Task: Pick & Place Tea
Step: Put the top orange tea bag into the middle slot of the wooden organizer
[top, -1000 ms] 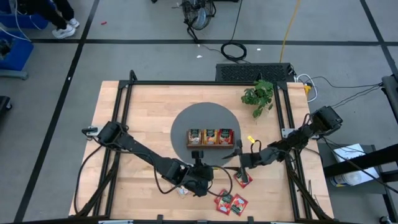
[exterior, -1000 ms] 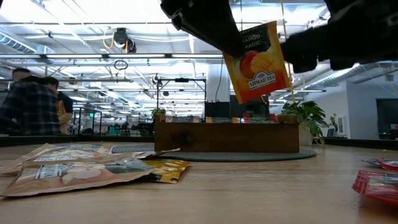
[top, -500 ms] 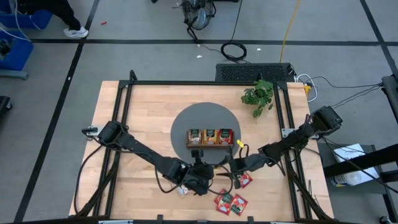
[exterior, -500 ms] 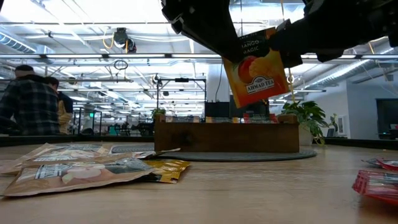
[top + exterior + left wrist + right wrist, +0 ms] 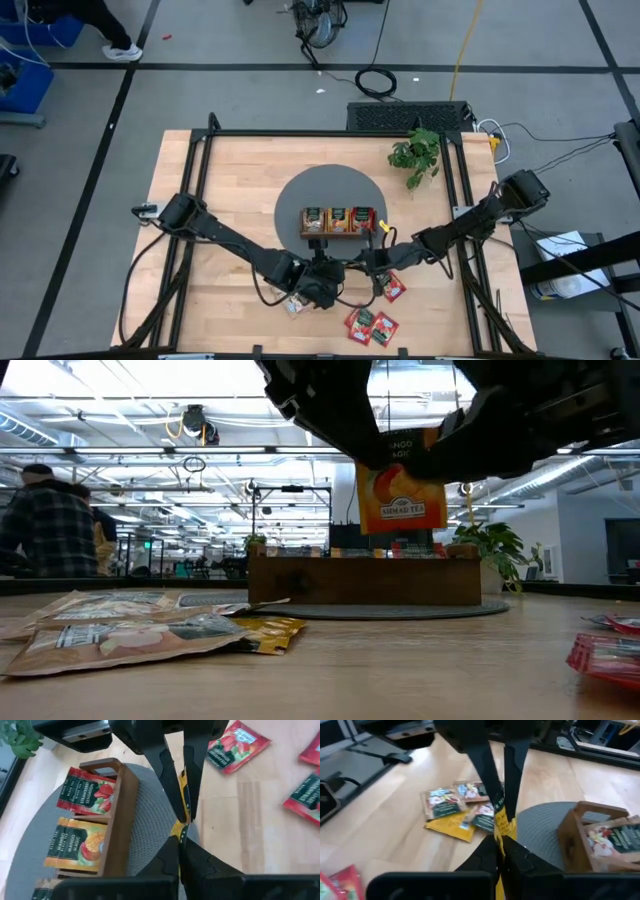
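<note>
An orange-yellow tea sachet (image 5: 400, 490) with a mango picture hangs in the air in front of the wooden tray (image 5: 365, 580). My left gripper (image 5: 179, 840) and my right gripper (image 5: 501, 842) are both shut on it from opposite sides. Each wrist view shows the sachet edge-on between the two pairs of fingers. The tray (image 5: 338, 222) stands on a round grey mat (image 5: 300, 195) and holds upright sachets in its compartments. Tan and yellow sachets (image 5: 130, 625) lie flat on the table, and red ones (image 5: 370, 325) lie near the front edge. My left gripper pinches the sachet's upper edge (image 5: 181, 827) between its two fingers, slanting down from the table's left. The sachet hangs clear of the table, nearly upright. My right gripper pinches the sachet's opposite upper edge (image 5: 501, 836) between its two fingers, reaching almost level from the table's right. Its fingers face my left gripper's fingers (image 5: 490, 775) across the sachet.
A small potted plant (image 5: 415, 155) stands at the table's far right. A red sachet (image 5: 393, 288) lies just below my right arm. People stand in the room beyond the table's far left (image 5: 45, 525).
My right gripper has moved toward the table's left, up to the sachet held by my left gripper, and has shut on it. The sachet, tilted before, now hangs nearly upright.
</note>
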`<action>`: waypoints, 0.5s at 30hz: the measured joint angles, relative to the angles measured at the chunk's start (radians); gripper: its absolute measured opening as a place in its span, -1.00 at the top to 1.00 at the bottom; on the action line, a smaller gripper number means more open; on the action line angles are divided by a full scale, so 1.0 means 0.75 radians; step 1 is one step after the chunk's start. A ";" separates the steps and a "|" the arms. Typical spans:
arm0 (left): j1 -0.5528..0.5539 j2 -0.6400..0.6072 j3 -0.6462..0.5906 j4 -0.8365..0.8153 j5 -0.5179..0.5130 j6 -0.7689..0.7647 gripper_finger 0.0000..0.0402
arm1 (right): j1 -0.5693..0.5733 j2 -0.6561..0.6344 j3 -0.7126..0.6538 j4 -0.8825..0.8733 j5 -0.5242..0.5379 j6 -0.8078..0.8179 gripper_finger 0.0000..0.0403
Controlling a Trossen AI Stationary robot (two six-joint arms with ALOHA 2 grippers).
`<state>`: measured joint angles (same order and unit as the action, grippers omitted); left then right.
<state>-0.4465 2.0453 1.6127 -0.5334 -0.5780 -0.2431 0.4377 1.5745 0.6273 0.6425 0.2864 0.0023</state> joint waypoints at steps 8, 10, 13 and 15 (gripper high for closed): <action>-0.089 -0.116 -0.001 -0.160 -0.009 0.058 0.35 | -0.030 0.000 0.000 0.014 0.003 -0.041 1.00; -0.117 -0.159 -0.001 -0.252 -0.002 -0.022 0.23 | -0.036 0.000 -0.001 0.028 0.006 -0.059 1.00; -0.181 -0.200 0.002 -0.412 -0.049 -0.163 0.15 | -0.048 0.000 -0.001 0.082 0.022 -0.095 1.00; -0.254 -0.198 -0.011 -0.513 -0.163 -0.192 0.18 | -0.068 -0.003 -0.001 0.127 0.035 -0.137 1.00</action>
<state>-0.6366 1.8971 1.6046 -0.9182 -0.7006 -0.3868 0.3868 1.5722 0.6266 0.7376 0.3126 -0.1007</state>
